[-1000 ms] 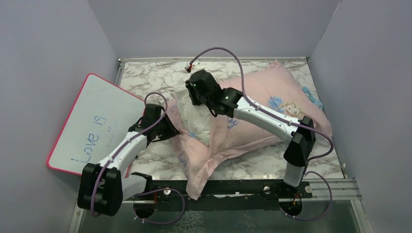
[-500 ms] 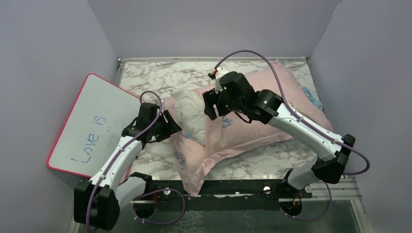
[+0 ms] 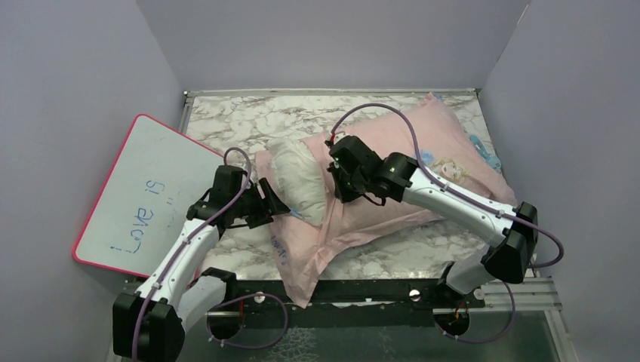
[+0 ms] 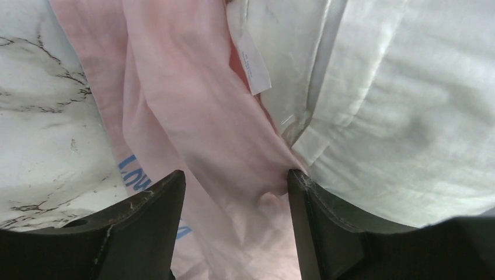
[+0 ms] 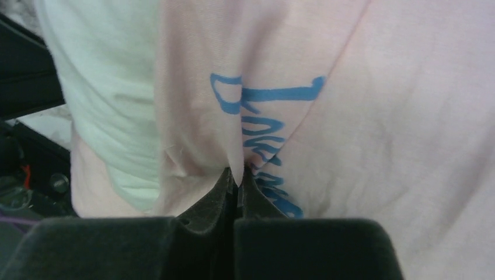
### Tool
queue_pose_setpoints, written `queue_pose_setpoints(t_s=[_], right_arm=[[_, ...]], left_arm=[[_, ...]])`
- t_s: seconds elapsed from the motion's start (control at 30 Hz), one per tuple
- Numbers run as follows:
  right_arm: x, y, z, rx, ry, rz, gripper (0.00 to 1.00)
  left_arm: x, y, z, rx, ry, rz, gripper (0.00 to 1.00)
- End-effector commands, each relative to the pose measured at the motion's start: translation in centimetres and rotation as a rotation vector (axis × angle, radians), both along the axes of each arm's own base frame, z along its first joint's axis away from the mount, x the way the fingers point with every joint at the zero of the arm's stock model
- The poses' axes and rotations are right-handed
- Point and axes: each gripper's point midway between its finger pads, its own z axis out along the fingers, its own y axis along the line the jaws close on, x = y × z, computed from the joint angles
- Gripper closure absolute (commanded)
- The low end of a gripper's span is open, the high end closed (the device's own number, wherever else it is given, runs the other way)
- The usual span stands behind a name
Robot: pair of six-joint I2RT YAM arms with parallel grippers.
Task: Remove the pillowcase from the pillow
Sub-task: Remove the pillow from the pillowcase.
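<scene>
The pale pink pillowcase (image 3: 423,136) lies across the table with its open end at the left. The white pillow (image 3: 299,181) sticks out of that opening. My right gripper (image 3: 338,192) is shut on a fold of the pillowcase (image 5: 192,116) at the opening's edge, beside blue lettering. My left gripper (image 3: 278,210) is open at the pillow's near left corner; pink pillowcase fabric (image 4: 198,122) lies between its fingers (image 4: 146,227), and the white pillow (image 4: 397,105) is against the right finger.
A pink-edged whiteboard (image 3: 140,192) leans at the left, beside my left arm. The marble table (image 3: 241,121) shows behind the pillow. A loose pink flap (image 3: 302,264) hangs over the near rail. Grey walls close in both sides.
My right gripper moved from above the pillow's far side rightward, then down onto the pillowcase edge, and more white pillow shows. My left gripper rose a little and opened near the pillow corner.
</scene>
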Motion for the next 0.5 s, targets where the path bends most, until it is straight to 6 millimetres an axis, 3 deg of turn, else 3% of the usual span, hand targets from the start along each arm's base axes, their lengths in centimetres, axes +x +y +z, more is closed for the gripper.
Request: queue_pose_setpoints(t_s=[0.0, 0.13, 0.23, 0.3, 0.47], right_arm=[[2.0, -4.6, 0.5, -0.152, -0.118, -0.194, 0.99], [2.1, -8.2, 2.2, -0.184, -0.206, -0.303, 0.99], [1.4, -10.7, 1.7, -0.209, -0.229, -0.376, 0.99], [0.4, -11.2, -0.5, -0.219, -0.186, -0.372, 0.99], [-3.3, -11.8, -9.1, -0.33, 0.055, -0.359, 0.99]], left_arm=[[-0.5, -0.4, -0.7, -0.023, 0.023, -0.023, 0.39], [0.1, -0.3, -2.0, -0.007, 0.052, -0.003, 0.58], [0.4, 0.2, -3.4, 0.031, 0.081, 0.02, 0.65], [0.7, 0.3, -3.9, 0.041, 0.087, 0.031, 0.67], [0.9, 0.3, -4.3, 0.044, 0.087, 0.033, 0.7]])
